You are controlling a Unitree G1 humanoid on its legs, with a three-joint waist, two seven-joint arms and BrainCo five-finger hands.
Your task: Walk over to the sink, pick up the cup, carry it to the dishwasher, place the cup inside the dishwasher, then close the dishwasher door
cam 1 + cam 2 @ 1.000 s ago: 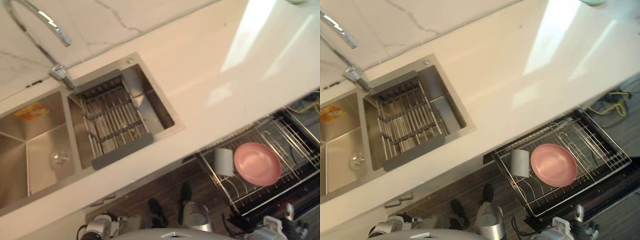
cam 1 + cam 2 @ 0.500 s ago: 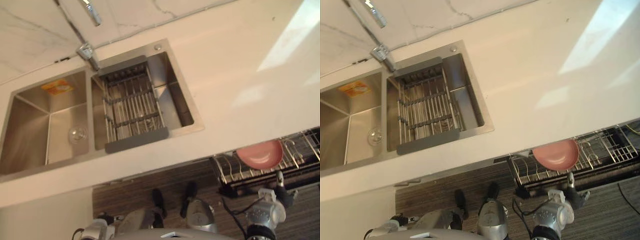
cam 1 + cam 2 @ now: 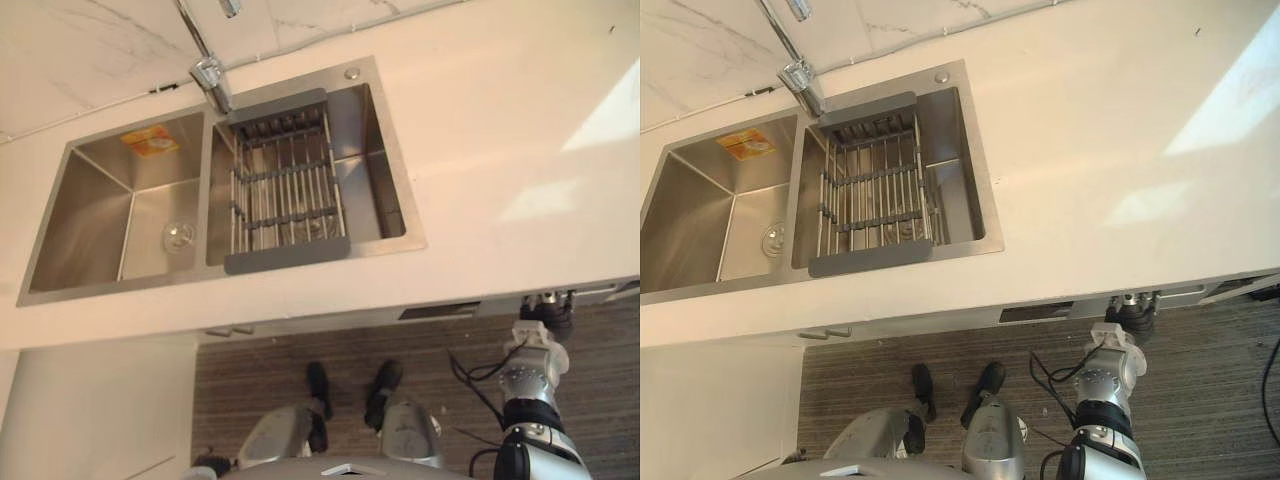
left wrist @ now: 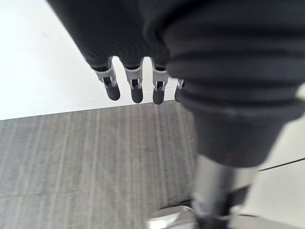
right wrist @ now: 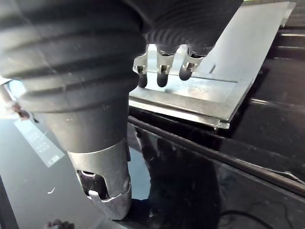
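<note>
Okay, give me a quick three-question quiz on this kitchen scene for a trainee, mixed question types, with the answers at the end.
1. True or false: the left hand is curled round an object.
2. The wire rack sits: A on the countertop; B in the right basin; C on the floor.
3. What colour is the sticker in the left basin?
Key: 1 false, its fingers hang straight, holding nothing; 2 B; 3 orange.

- Bright overall; pale patches glare on countertop point(image 3: 600, 110) at the right.
- Sink point(image 3: 90, 215) basins shaded, with a dull sheen.
- Floor point(image 3: 260, 360) under counter edge dim.
</note>
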